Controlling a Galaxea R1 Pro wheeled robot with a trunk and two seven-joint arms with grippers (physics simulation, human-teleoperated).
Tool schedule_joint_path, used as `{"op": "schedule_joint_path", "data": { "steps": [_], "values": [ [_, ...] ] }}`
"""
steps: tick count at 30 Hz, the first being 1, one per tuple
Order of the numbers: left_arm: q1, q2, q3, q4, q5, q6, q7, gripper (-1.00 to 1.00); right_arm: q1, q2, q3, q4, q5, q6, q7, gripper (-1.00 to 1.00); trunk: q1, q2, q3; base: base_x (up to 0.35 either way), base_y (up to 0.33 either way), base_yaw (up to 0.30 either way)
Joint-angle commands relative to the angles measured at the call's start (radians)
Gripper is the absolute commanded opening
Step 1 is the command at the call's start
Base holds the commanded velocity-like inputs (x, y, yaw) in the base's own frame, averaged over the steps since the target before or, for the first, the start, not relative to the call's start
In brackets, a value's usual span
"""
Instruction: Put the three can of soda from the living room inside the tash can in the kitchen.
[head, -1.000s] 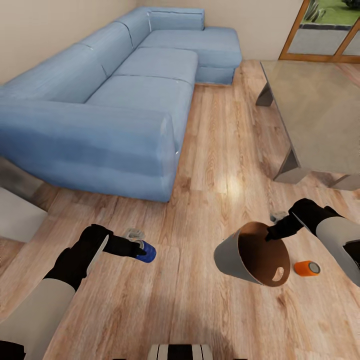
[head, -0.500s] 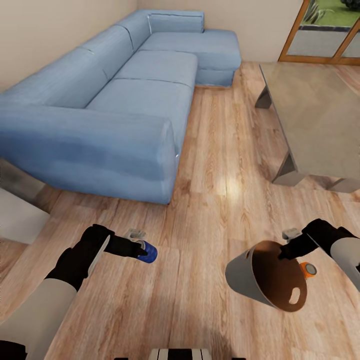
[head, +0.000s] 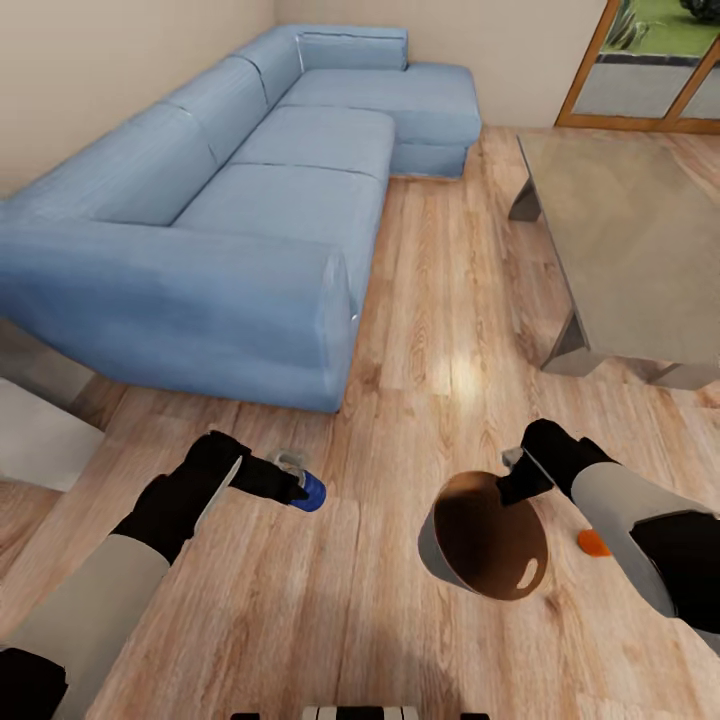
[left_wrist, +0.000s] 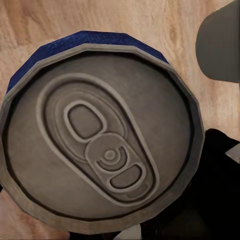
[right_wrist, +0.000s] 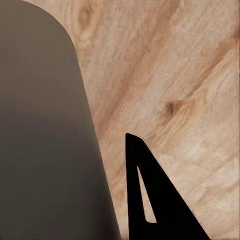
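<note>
Sofa (head: 250, 190): long, blue, along the wall, well apart from both arms.
Coffee table (head: 630, 240): opaque grey-beige top, ahead of the right arm.
Floor (head: 420, 330): light wood.
Bin (head: 485, 532): grey outside, brown inside, tilted with its mouth toward the camera; right gripper (head: 515, 475) clamped on the rim.
Bin risk: a one-sided rim hold may let it swing or slip free.
Blue can (left_wrist: 100, 145): pinched in the left gripper (head: 290, 482), jaws closed around it, above the floor.
Orange can (head: 593, 542): on the floor just beside the right forearm; the arm or bin could knock it rolling.
</note>
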Motion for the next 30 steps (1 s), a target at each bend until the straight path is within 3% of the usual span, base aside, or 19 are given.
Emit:
{"op": "schedule_joint_path", "data": {
  "steps": [1, 3, 5, 10, 13, 16, 20, 24, 30],
  "values": [
    [-0.004, -0.001, -0.020, -0.005, -0.004, 0.000, 0.000, -1.00, -0.001, 0.006, -0.013, -0.011, -0.023, 0.025, -0.004, -1.00, -0.004, 0.007, 0.003, 0.000, 0.000, 0.000],
    [-0.011, -0.004, -0.072, -0.036, -0.004, 0.000, 0.000, -1.00, -0.001, 0.021, -0.018, -0.036, -0.023, 0.071, -0.017, -1.00, -0.012, 0.021, 0.010, 0.000, 0.000, 0.000],
    [-0.014, -0.006, -0.102, -0.066, -0.004, 0.000, -0.001, -1.00, -0.002, 0.028, -0.027, -0.046, -0.024, 0.094, -0.027, -1.00, -0.019, 0.035, 0.016, 0.000, 0.000, 0.000],
    [-0.017, -0.008, -0.186, -0.162, -0.006, 0.000, -0.003, -1.00, -0.004, 0.039, -0.133, -0.054, -0.024, 0.131, -0.095, -1.00, -0.038, 0.070, 0.031, 0.000, 0.000, 0.000],
    [-0.017, -0.008, -0.240, -0.230, -0.005, 0.000, -0.005, -1.00, -0.005, 0.053, -0.232, -0.055, -0.026, 0.150, -0.179, -1.00, -0.050, 0.091, 0.041, 0.000, 0.000, 0.000],
    [-0.019, -0.009, -0.280, -0.314, -0.005, 0.000, -0.007, -1.00, -0.006, 0.065, -0.278, -0.053, -0.026, 0.152, -0.207, -1.00, -0.061, 0.112, 0.050, 0.000, 0.000, 0.000],
    [-0.031, -0.010, -0.296, -0.393, -0.003, 0.000, -0.018, -1.00, -0.007, 0.086, -0.303, -0.048, -0.026, 0.152, -0.224, -1.00, -0.077, 0.140, 0.063, 0.000, 0.000, 0.000],
    [-0.092, -0.009, -0.296, -0.411, 0.002, 0.000, -0.089, -1.00, -0.007, 0.105, -0.307, -0.033, -0.026, 0.152, -0.229, -1.00, -0.081, 0.147, 0.066, 0.000, 0.000, 0.000],
    [-0.197, -0.017, -0.290, -0.416, 0.003, 0.000, -0.224, -1.00, -0.007, 0.178, -0.308, -0.005, -0.026, 0.152, -0.300, -1.00, -0.081, 0.147, 0.066, 0.000, 0.000, 0.000]
  ]
}}
